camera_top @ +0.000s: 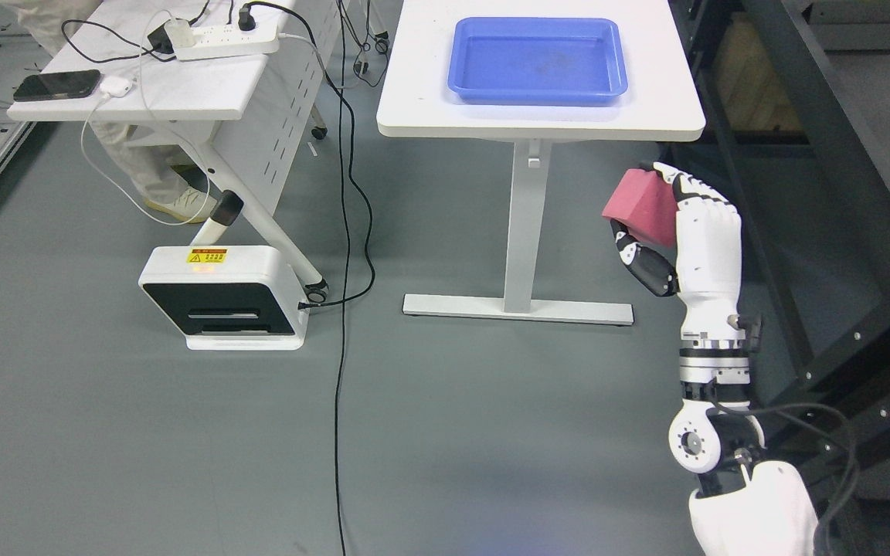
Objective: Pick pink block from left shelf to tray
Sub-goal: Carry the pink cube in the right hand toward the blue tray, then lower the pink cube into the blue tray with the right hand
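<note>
A pink foam block (640,206) is gripped in the white, jointed right hand (688,232), with the fingers (691,188) curled over its top and the dark thumb (640,262) pressed beneath it. The block is held in the air above the grey floor (445,432), below the front edge of the white table (422,93). A shallow blue plastic tray (537,60) is seen on that table, well apart from the block. A dark metal shelf frame (839,193) is seen at the right.
</note>
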`<state>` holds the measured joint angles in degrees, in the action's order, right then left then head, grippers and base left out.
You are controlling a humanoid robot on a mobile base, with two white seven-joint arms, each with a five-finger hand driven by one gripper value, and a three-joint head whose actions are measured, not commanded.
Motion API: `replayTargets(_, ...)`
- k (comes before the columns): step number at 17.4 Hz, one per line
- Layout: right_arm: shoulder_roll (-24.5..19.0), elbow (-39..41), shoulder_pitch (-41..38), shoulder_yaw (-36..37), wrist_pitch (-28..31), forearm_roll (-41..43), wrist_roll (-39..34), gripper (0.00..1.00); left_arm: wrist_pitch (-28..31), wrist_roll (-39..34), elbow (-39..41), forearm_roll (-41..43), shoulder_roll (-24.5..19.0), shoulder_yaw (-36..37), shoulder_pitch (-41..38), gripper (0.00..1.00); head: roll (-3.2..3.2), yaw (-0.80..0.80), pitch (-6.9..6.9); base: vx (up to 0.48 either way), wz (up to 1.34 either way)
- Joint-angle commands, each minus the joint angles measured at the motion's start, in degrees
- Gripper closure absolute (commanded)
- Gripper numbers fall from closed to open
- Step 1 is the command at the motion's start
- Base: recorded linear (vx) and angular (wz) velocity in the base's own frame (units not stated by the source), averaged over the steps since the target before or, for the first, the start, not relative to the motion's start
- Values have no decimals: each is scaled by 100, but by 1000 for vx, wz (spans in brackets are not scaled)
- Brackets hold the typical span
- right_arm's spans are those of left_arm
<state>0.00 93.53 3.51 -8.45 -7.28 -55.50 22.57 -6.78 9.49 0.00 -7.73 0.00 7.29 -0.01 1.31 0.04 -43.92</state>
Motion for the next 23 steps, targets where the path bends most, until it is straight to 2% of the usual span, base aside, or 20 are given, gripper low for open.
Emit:
replayTargets(1, 100, -28, 0, -174, -1, -83, -358, 94, 1, 0, 100, 0, -100, 0, -96, 0, 0, 0, 0, 207, 150)
replayTargets(6, 100, -36, -9, -298, 191, -953, -385, 96, 1, 0, 100, 0, -100, 0, -96, 0, 0, 0, 0, 279, -36)
replayTargets(23, 100, -89, 9, -535, 192, -963, -385, 95, 1, 0, 100, 0, -100, 0, -96, 0, 1, 0, 0, 280, 10)
